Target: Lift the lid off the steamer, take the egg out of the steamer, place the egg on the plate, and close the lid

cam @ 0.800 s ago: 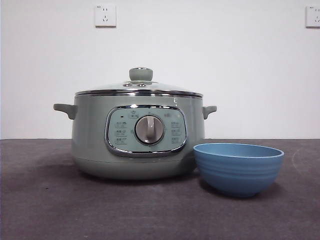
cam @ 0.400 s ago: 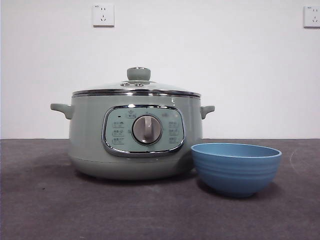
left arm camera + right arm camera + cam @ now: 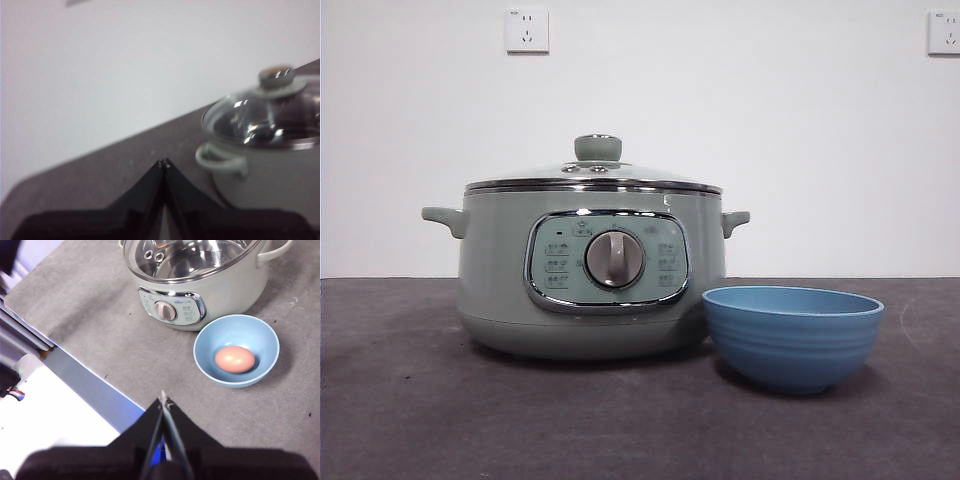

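1. Two grippers are visible in their own wrist views; neither appears in the front view. The left gripper (image 3: 164, 163) has its jaws pressed together at the tips and holds nothing. It hangs over the dark table (image 3: 410, 420), beside the steamer's side handle and apart from it.
2. The right gripper (image 3: 163, 401) also has its jaws closed tip to tip with nothing between them. It is raised near the table's front edge, well apart from the plate.
3. The steamer (image 3: 500, 290) stands upright on the table, left of centre in the front view, with its control panel and grey dial (image 3: 615, 259) facing the camera.
4. The lid (image 3: 595, 176) sits seated on the steamer, its chrome rim level along the pot's top edge and its sage-green knob (image 3: 598, 148) upright at the centre. The glass dome is transparent in both wrist views.
5. The plate (image 3: 792, 336) rests on the table just beside the steamer, in front of and to the right of it in the front view. Contact between the two cannot be determined.
6. The egg (image 3: 234, 359) lies inside the plate, near its centre, as the right wrist view shows. The plate's rim hides it in the front view.
7. Two wall sockets (image 3: 526, 30) are mounted on the white wall behind.
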`<state>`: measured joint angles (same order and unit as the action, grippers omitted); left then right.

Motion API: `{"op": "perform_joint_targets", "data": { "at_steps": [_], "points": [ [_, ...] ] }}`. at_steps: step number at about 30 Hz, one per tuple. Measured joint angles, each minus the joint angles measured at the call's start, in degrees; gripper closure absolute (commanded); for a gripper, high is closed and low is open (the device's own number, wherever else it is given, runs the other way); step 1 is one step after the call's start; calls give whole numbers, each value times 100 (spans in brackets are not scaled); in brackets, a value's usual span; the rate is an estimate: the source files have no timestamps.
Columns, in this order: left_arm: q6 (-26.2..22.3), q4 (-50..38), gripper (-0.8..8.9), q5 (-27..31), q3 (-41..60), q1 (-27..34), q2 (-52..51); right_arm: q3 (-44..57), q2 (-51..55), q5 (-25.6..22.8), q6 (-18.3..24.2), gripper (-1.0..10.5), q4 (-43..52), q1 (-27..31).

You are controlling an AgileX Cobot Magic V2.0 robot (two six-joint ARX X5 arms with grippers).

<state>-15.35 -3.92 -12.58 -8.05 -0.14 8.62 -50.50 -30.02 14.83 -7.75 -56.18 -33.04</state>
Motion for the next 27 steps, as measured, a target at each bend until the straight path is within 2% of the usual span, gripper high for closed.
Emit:
{"op": "perform_joint_targets", "data": {
  "at_steps": [4, 7, 10, 14, 27],
  "points": [
    [535, -162, 817, 422, 691, 0, -341, 0, 0, 0, -2, 946, 0, 0],
    [787, 98, 817, 706, 708, 0, -490, 0, -2, 0, 0, 946, 0, 0],
    [887, 487, 817, 796, 708, 4, -654, 0, 0, 0, 0, 946, 0, 0],
    [973, 1438, 817, 796, 708, 4, -833, 0, 0, 0, -2, 946, 2, 0],
    [1200, 1423, 817, 793, 708, 4, -835, 0, -2, 0, -2, 946, 0, 0]
  ]
}}
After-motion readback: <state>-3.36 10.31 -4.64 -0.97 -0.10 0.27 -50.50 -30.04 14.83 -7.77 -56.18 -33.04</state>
